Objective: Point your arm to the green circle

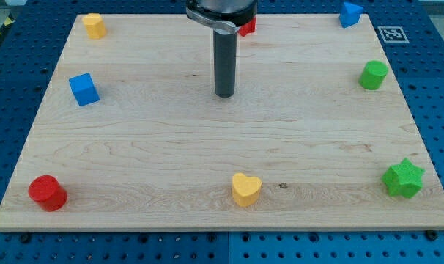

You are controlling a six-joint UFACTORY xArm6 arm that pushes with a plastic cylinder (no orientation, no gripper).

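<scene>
Green circle (373, 75) far to view's right of my tip (224, 95), well apart, tip touching nothing

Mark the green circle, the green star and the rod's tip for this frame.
green circle (373, 75), camera view, middle of its body
green star (403, 177), camera view, centre of its top face
my tip (224, 95), camera view, the rod's very end

**Arm's look**

1 straight, round rod of dark grey with a faint sheen, ending in my tip (224, 95), cut flat. Above it sits a wider black collar with a pale grey rim.
</scene>
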